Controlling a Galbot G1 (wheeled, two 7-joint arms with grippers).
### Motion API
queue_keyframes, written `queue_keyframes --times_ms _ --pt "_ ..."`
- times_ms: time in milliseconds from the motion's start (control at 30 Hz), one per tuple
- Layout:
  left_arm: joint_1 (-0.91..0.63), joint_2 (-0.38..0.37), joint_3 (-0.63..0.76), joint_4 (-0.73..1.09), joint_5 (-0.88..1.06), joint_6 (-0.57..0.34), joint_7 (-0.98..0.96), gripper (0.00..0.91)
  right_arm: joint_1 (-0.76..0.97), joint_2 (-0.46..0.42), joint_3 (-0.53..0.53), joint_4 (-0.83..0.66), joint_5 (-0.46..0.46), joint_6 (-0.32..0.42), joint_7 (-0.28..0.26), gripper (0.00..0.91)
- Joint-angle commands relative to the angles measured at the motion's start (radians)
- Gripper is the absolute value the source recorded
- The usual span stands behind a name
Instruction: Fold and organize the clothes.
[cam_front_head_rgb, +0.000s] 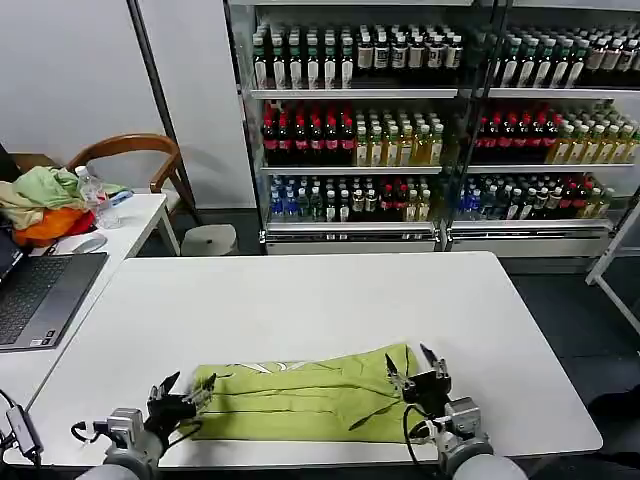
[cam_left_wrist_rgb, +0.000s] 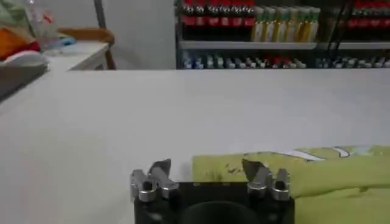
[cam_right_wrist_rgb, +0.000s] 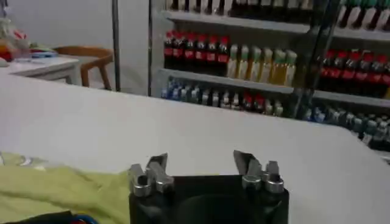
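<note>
The clothes, a lime yellow-green T-shirt (cam_front_head_rgb: 310, 395), lie folded into a long band along the near edge of the white table (cam_front_head_rgb: 320, 300), with a bit of white print showing at its far edge. My left gripper (cam_front_head_rgb: 183, 394) stands open at the shirt's left end, one finger over the cloth (cam_left_wrist_rgb: 286, 173). At the shirt's right end my right gripper (cam_front_head_rgb: 418, 366) is open too, holding nothing. In the right wrist view the shirt (cam_right_wrist_rgb: 55, 189) lies beside that gripper (cam_right_wrist_rgb: 201, 161).
A side table at the left carries a laptop (cam_front_head_rgb: 35, 295), a water bottle (cam_front_head_rgb: 95, 195) and a heap of pale green, beige and orange garments (cam_front_head_rgb: 40, 205). A wooden chair (cam_front_head_rgb: 130, 160) and a stool (cam_front_head_rgb: 208, 240) stand behind. Drink coolers (cam_front_head_rgb: 420, 120) line the back.
</note>
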Motion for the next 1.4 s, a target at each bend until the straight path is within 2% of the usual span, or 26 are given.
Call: queue_keyframes --times_ms 33,67,133,467,933,1067,1133,1233,1400 --pt "-0.009 -0.048 0.080 0.018 -0.071 -0.029 -0.178 0.171 -0.045 -0.010 0.091 0.038 -0.023 0.023 -0.015 0.907" --pt "-0.015 -0.054 0.084 0.027 -0.086 -0.031 -0.192 0.060 -0.044 -0.008 0.091 0.035 -0.024 0.023 -0.012 0.907" --pt "-0.014 -0.057 0.085 0.027 -0.098 -0.030 -0.197 0.050 -0.043 -0.005 0.090 0.033 -0.024 0.023 -0.011 0.907" --pt "0.011 -0.073 0.109 -0.016 -0.115 -0.029 -0.176 0.050 -0.032 0.002 0.046 0.029 -0.040 0.013 0.005 0.907" --pt "-0.021 -0.097 0.093 0.012 -0.074 -0.050 -0.149 0.050 -0.044 0.008 0.044 0.025 -0.068 0.030 0.017 0.907" --pt "-0.015 -0.081 0.018 -0.032 -0.045 -0.020 -0.153 0.050 -0.044 0.010 0.047 0.029 -0.069 0.037 0.026 0.907" --pt "0.000 -0.060 -0.074 -0.089 -0.051 0.059 -0.154 0.050 -0.048 0.011 0.046 0.029 -0.080 0.053 0.038 0.907" --pt "0.010 -0.042 -0.164 -0.121 -0.048 0.110 -0.151 0.050 -0.048 0.013 0.045 0.026 -0.088 0.057 0.036 0.907" --pt "0.010 -0.022 -0.312 -0.095 -0.051 0.165 -0.137 0.050 -0.036 0.017 0.043 0.018 -0.087 0.060 0.036 0.907"
